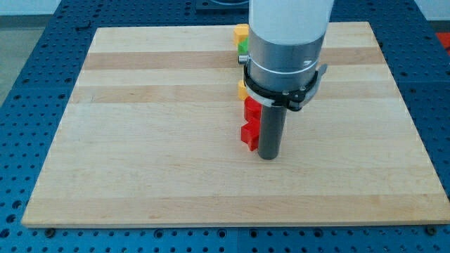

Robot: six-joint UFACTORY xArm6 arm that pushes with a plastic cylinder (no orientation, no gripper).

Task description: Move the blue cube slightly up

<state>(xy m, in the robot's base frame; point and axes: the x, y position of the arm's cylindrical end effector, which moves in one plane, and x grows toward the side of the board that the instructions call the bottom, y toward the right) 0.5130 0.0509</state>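
No blue cube shows in the camera view; it may be hidden behind the arm. My tip rests on the wooden board just right of a red block, touching or nearly touching it. A second red block sits just above the first one. A yellow block peeks out from behind the arm above the red ones. Near the view's top, a yellow block and a green block show at the arm's left edge.
The large grey and white arm body covers the board's upper middle and hides whatever lies behind it. The board rests on a blue perforated table.
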